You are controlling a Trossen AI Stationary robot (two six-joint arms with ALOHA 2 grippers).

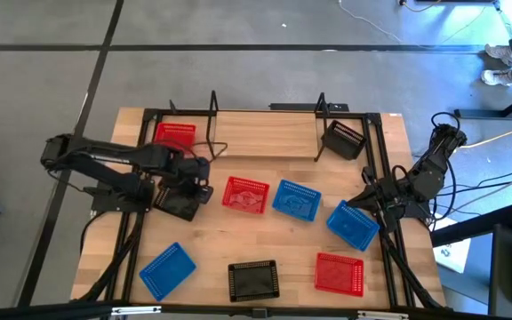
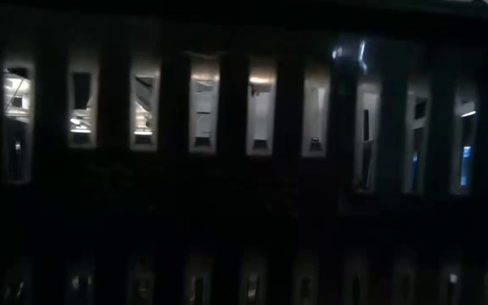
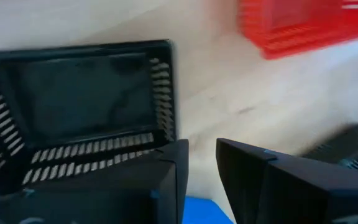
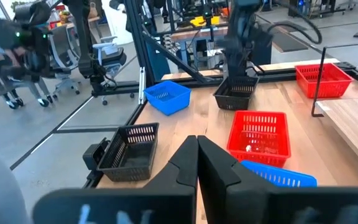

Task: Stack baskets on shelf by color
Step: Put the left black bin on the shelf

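1. The left hand (image 1: 188, 191) hovers over a black basket (image 1: 181, 204) at the left side of the surface (image 1: 265, 244), in front of the shelf (image 1: 265, 135). In the left wrist view its fingers (image 3: 173, 180) stand parted with a gap between them, gripping nothing; the black basket (image 3: 79, 106) lies just beyond them.
2. The right hand (image 1: 367, 197) rests at the right edge of the surface, near a blue basket (image 1: 354, 224). Its fingers (image 4: 188, 165) are pressed together, holding nothing.
3. A red basket (image 1: 175, 134) sits to the left of the shelf. A second black basket (image 1: 343, 139) stands tilted at the right end of the shelf.
4. A second red basket (image 1: 244, 195) and a second blue basket (image 1: 296, 200) lie side by side at mid-surface.
5. Along the front edge lie a third blue basket (image 1: 167, 269), a third black basket (image 1: 253, 279) and a third red basket (image 1: 340, 273), well apart.
6. The low view is dark; nothing can be identified in it.
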